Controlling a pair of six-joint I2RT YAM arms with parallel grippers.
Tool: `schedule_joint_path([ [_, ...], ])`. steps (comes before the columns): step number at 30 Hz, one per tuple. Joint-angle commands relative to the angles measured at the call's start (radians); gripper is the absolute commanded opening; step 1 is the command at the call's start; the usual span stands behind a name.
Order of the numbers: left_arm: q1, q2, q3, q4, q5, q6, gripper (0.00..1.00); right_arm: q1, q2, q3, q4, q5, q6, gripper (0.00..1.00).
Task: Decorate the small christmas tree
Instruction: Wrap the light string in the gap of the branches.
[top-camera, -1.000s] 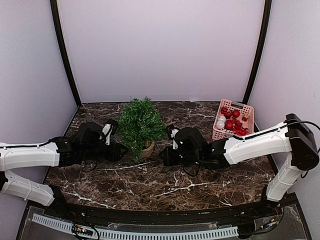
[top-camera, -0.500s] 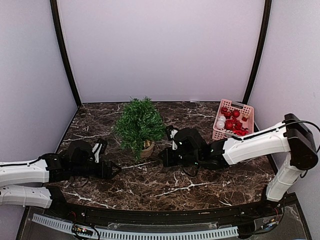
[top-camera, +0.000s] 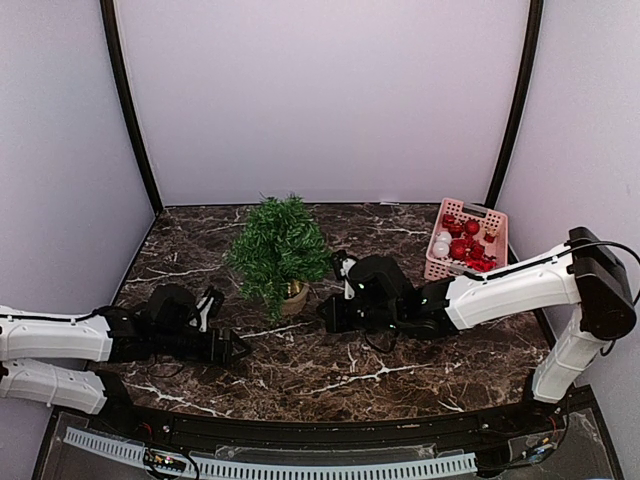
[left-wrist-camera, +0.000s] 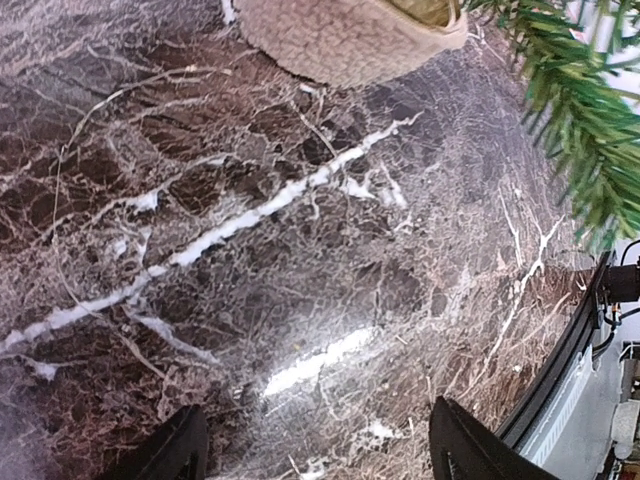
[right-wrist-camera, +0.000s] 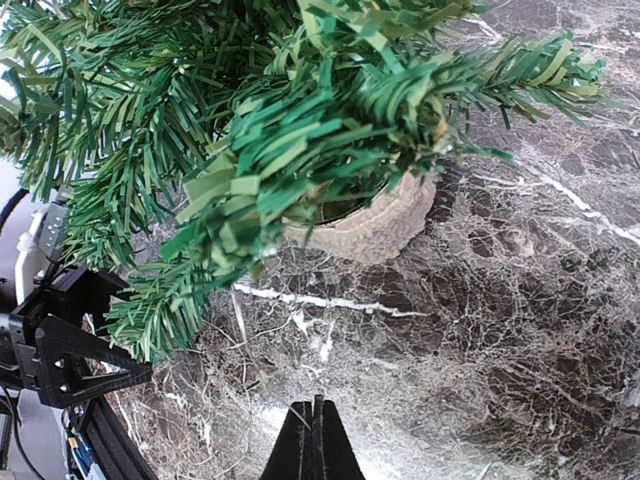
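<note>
The small artificial christmas tree with bushy dark green needles stands upright on the dark marble-patterned bench, centre of the top view, well left of the pink plastic basket. I judge it light and tippy. The branches are springy and a poor hold, so the round tan fuzzy base is the firm place. My left gripper is spread wide and empty; my right gripper is pinched closed on nothing, near that base.

Left tool agape, right tool closed.
</note>
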Motion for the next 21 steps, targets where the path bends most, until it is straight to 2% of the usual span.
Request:
schedule_joint_path([
  [1, 0.003, 0.041, 0.001, 0.050, 0.015, -0.012, 0.78, -0.004, 0.008, 0.024, 0.046, 0.001, -0.009, 0.00],
  [9, 0.004, 0.097, 0.022, 0.095, 0.036, 0.006, 0.79, -0.004, 0.011, 0.027, 0.045, 0.000, -0.011, 0.00],
  [14, 0.004, 0.106, 0.033, 0.081, 0.056, 0.099, 0.80, -0.004, 0.013, 0.024, 0.051, -0.003, -0.012, 0.00],
  [18, 0.002, 0.137, 0.057, 0.034, 0.060, 0.140, 0.66, -0.004, 0.013, 0.025, 0.052, -0.004, -0.013, 0.00],
  [21, 0.000, 0.147, 0.071, 0.015, 0.062, 0.147, 0.48, -0.004, 0.017, 0.023, 0.056, -0.004, -0.012, 0.00],
])
